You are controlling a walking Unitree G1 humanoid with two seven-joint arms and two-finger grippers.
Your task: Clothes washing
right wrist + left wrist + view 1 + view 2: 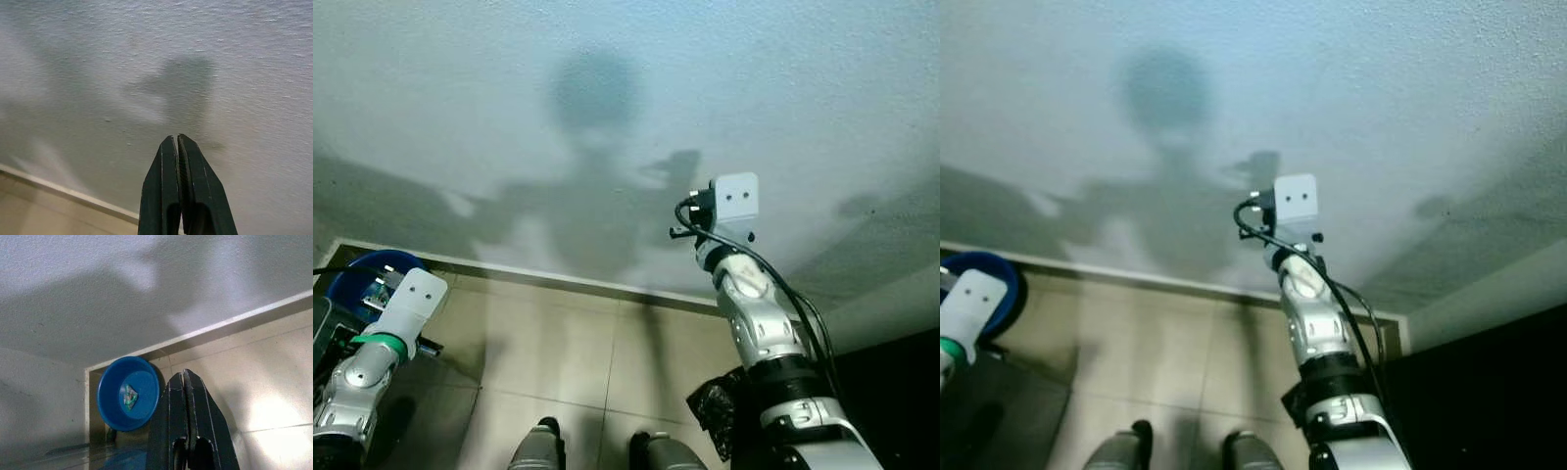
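- facing a pale textured wall (626,88) with a tiled floor (558,343) below it, the robot has no clothes or washing machine before it that i can make out.
- lying at about nine o'clock, in the corner where wall meets floor, a blue basin (128,392) sits much nearer the left gripper (185,377), whose fingers are pressed together and empty.
- holding something small and greenish inside, the basin looks round; what that is, i cannot tell.
- pointing at the wall toward twelve o'clock, the right gripper (175,138) is clenched on nothing.

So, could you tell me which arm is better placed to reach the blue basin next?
Probably left. The left gripper, shut and empty, points toward the blue basin in the floor corner on that side. The right gripper, also shut, is raised facing the wall.
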